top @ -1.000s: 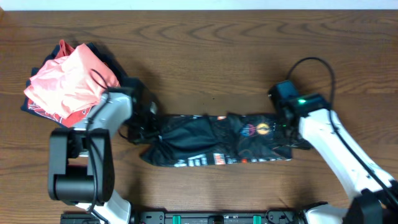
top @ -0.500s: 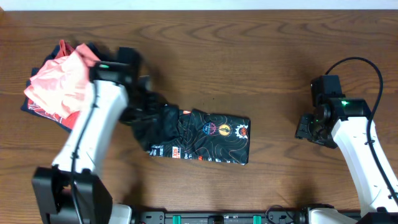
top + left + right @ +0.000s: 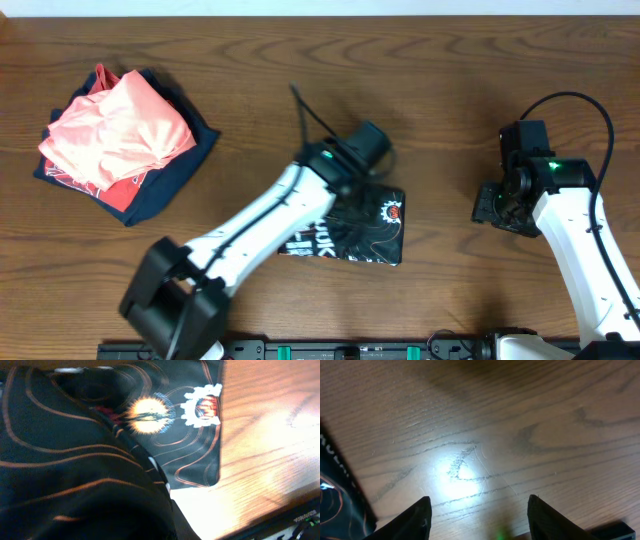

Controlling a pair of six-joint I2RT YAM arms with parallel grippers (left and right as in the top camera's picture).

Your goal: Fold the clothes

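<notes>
The black jersey point(image 3: 378, 228) with orange contour lines lies folded on the table's middle, its logos facing up. My left gripper point(image 3: 352, 182) hangs over its right half, and black cloth drapes from it. In the left wrist view the jersey point(image 3: 75, 435) fills the left side and hides the jaws; they appear shut on a fold of it. My right gripper point(image 3: 495, 205) is open and empty over bare wood to the right of the jersey. The right wrist view shows its spread fingers point(image 3: 480, 515) and the jersey's edge point(image 3: 335, 505) at far left.
A pile of salmon-pink, red and navy folded garments point(image 3: 115, 135) sits at the back left. The wooden table point(image 3: 450, 80) stretches around the jersey. The arm bases' rail point(image 3: 350, 350) runs along the front edge.
My left gripper swept right, from the jersey's left end over to its right half, pulling cloth with it. The jersey is shorter. My right gripper let go and drew off to the right.
</notes>
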